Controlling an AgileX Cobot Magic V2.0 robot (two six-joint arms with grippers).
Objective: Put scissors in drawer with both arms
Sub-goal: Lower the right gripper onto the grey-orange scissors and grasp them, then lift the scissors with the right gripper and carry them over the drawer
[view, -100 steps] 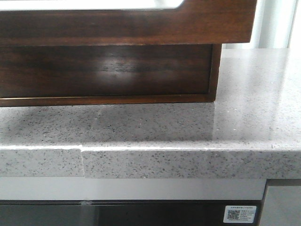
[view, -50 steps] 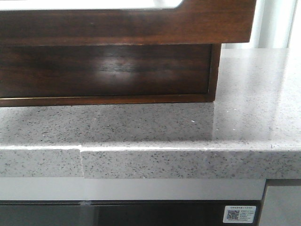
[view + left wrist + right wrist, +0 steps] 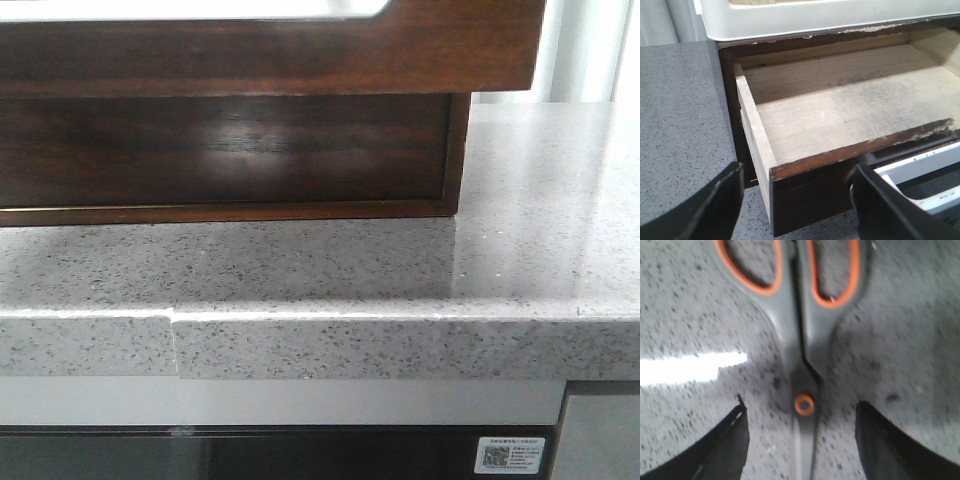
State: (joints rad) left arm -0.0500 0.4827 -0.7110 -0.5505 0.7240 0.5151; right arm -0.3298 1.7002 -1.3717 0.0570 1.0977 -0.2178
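Observation:
The drawer [image 3: 840, 115] stands pulled open in the left wrist view, and its pale wooden floor is bare. Its dark-brown front [image 3: 300, 60], with a pale patch along the upper edge, fills the top of the front view. My left gripper [image 3: 799, 170] is open, with one finger on each side of the drawer's near front corner. The scissors [image 3: 800, 340], grey with orange-lined handles and an orange pivot, lie closed and flat on the speckled counter. My right gripper [image 3: 800, 407] is open low over them, one finger on each side of the pivot and blades. Neither gripper shows in the front view.
The dark wooden cabinet body [image 3: 230, 150] sits on the grey speckled countertop [image 3: 400, 270], whose front edge has a step at the left. A white tray [image 3: 815, 20] rests on top of the cabinet. A white-framed part [image 3: 920, 172] sits by the drawer front.

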